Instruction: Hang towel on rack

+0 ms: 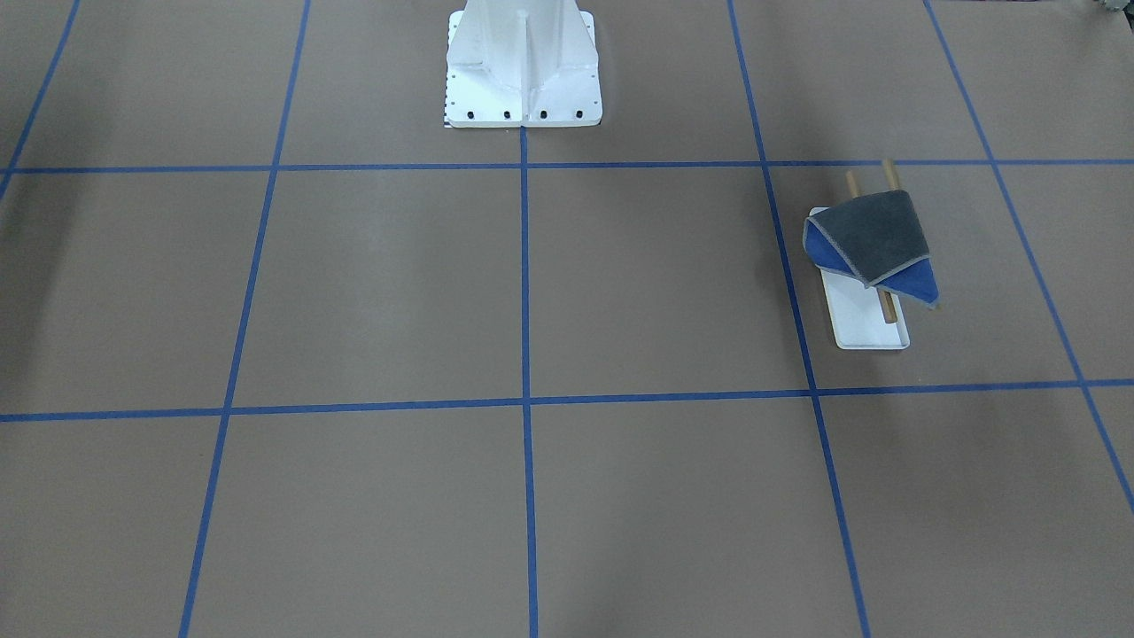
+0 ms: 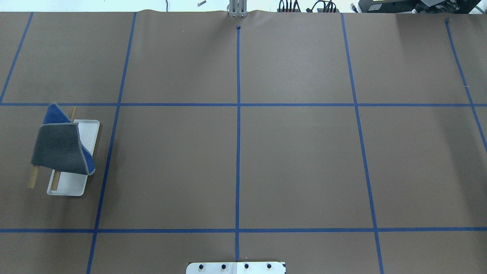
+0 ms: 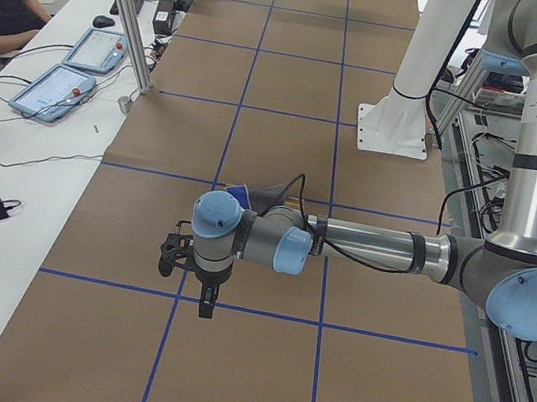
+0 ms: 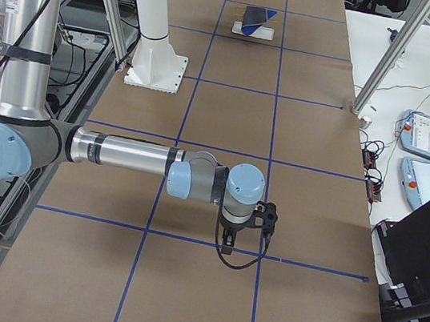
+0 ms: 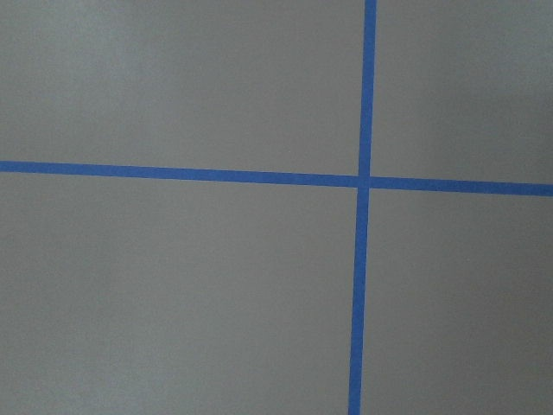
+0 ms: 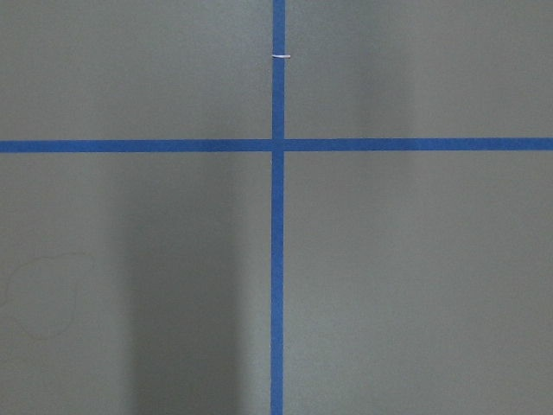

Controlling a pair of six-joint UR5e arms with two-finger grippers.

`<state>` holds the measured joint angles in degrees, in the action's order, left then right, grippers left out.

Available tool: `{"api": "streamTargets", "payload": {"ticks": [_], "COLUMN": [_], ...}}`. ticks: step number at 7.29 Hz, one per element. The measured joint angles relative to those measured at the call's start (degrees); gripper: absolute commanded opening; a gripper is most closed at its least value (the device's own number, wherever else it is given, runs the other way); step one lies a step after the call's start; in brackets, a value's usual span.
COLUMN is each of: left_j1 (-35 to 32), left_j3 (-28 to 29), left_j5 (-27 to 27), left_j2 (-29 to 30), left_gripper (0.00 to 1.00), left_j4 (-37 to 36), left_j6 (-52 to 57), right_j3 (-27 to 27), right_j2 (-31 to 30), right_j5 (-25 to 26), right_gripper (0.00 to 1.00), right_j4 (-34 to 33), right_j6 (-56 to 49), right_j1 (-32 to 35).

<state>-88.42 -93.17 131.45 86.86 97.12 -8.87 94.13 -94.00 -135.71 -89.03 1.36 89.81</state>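
The towel hangs draped over the two wooden rods of the rack, dark grey side up with blue corners showing. In the overhead view the towel and the rack sit at the table's left. The left gripper shows only in the exterior left view, hovering above the table away from the rack; I cannot tell if it is open or shut. The right gripper shows only in the exterior right view, far from the rack; I cannot tell its state. Both wrist views show only brown table and blue tape.
The white bolted robot pedestal stands at the table's middle, on the robot's side. Blue tape lines divide the brown table into squares. A side bench holds tablets and cables, with a seated person beside it.
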Motion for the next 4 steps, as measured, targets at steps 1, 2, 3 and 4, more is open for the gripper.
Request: {"api": "streamTargets", "payload": {"ticks": [1,2,3,4], "left_j1": [0.00,0.00,0.00,0.00], "left_j3": [-0.07,-0.15,-0.17,-0.13], "left_j5": [0.02,0.03,0.03,0.03], "left_j2": [0.06,0.13,0.22,0.28], "left_gripper": [0.98,0.98,0.98,0.98], "left_j4": [0.02,0.04,0.02,0.01], "left_j6": [-0.03,-0.06,-0.08,-0.09], "right_j3": [0.03,0.06,0.06,0.06], "right_j2": [0.12,0.23,0.35,0.43], "right_j5": [0.05,0.08,0.09,0.08], "right_gripper": [1.00,1.00,1.00,1.00], "right_j4": [0.00,0.00,0.00,0.00], "right_j6": [0.05,0.09,0.12,0.13], "right_j1": [0.01,0.01,0.01,0.00]}}
